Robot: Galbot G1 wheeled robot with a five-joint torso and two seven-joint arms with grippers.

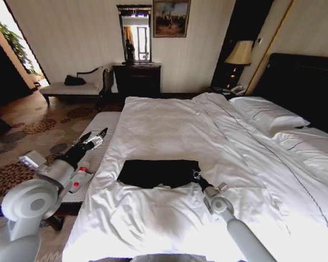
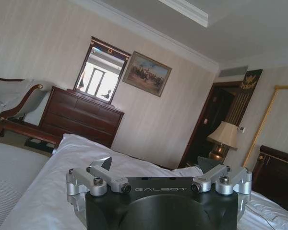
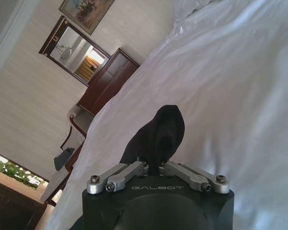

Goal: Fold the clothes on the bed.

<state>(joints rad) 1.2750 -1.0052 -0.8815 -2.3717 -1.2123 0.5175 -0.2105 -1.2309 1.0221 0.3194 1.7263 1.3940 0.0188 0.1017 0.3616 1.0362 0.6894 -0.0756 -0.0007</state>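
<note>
Right gripper (image 1: 196, 176) reaches low over the bed (image 1: 169, 125), jaws pinching the shirt (image 1: 157, 172) edge; shirt's long axis runs crosswise. Left gripper (image 1: 100, 135) raised bedside, jaws spread.

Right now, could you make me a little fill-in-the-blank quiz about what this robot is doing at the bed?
1. The right gripper is pinching the ____ T-shirt.
2. The T-shirt lies on the ____ duvet.
3. The left gripper hovers with fingers ____.
4. On the wall hangs a painting beside a ____.

Missing words: black; white; open; mirror
</note>
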